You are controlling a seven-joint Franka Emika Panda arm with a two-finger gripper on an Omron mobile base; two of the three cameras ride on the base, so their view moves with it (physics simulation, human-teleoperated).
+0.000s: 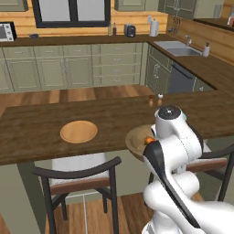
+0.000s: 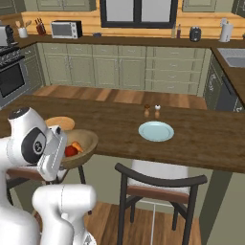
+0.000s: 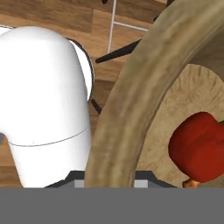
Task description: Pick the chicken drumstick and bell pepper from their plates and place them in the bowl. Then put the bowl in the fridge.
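The tan wooden bowl [image 2: 82, 139] is held up at the near edge of the dark counter, partly past it, with its thick rim [image 3: 131, 100] close up in the hand view. My gripper [image 3: 111, 180] is shut on that rim, one finger on each side. Inside the bowl lie the red bell pepper [image 3: 199, 146] [image 2: 71, 151] and the orange chicken drumstick [image 2: 77, 146]. In the left base view my arm covers most of the bowl [image 1: 135, 139]. The flat wooden plate [image 1: 78, 131] and the pale teal plate [image 2: 156, 131] are bare. The fridge is out of view.
Salt and pepper shakers [image 2: 151, 111] stand on the counter [image 1: 36, 128] behind the plates. Two dark chairs [image 1: 77, 178] [image 2: 158, 184] are tucked under its near edge. Sage cabinets and a sink [image 1: 178, 48] line the far walls.
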